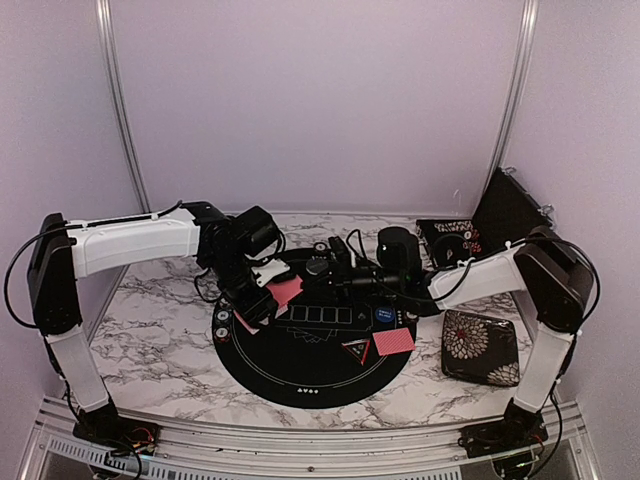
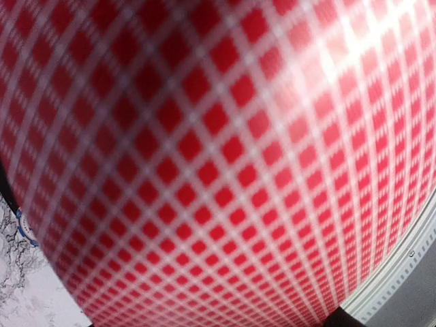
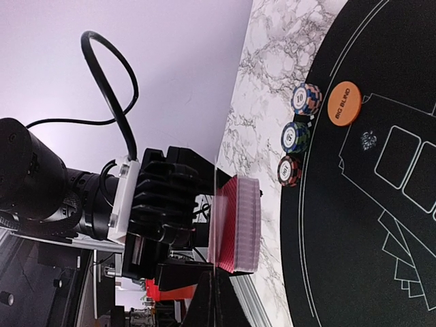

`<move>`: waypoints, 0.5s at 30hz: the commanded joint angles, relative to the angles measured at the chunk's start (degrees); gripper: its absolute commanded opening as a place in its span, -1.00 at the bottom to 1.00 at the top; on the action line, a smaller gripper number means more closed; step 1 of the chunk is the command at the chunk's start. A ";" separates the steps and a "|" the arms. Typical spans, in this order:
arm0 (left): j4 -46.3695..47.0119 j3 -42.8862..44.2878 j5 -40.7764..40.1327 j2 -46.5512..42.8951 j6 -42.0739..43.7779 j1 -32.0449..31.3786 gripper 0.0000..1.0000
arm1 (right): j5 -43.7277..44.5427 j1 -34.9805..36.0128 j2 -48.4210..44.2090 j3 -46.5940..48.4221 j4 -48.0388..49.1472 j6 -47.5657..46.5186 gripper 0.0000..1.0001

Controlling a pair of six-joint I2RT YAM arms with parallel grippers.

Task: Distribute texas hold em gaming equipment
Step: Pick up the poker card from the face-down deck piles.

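Card deck (image 3: 238,225) within left end effector (image 1: 260,304), by mat (image 1: 300,372) left edge

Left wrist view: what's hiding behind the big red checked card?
The red checked card covers nearly everything. A corner of white marbled table peeks out lower left.

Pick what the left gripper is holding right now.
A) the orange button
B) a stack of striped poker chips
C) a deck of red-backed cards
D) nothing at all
C: the left gripper is clamped on the deck of red-backed cards, and their checked pattern fills the left wrist view.
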 commanded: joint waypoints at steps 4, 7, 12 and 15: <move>1.00 -0.94 0.34 -3.60 -0.76 0.81 0.11 | -0.58 -1.62 -2.61 -0.17 -0.61 -0.37 -1.00; 1.05 -1.43 0.38 -3.88 -0.89 1.11 0.11 | -0.95 -2.13 -2.62 -0.09 -0.74 -0.47 -1.00; 1.44 -2.90 0.46 -4.63 -1.24 1.77 0.11 | -1.78 -3.17 -2.72 0.24 -0.67 -0.27 -1.00; 1.74 -3.69 0.47 -5.36 -1.52 2.26 0.11 | -2.32 -4.06 -2.56 0.67 -0.84 -0.22 -1.00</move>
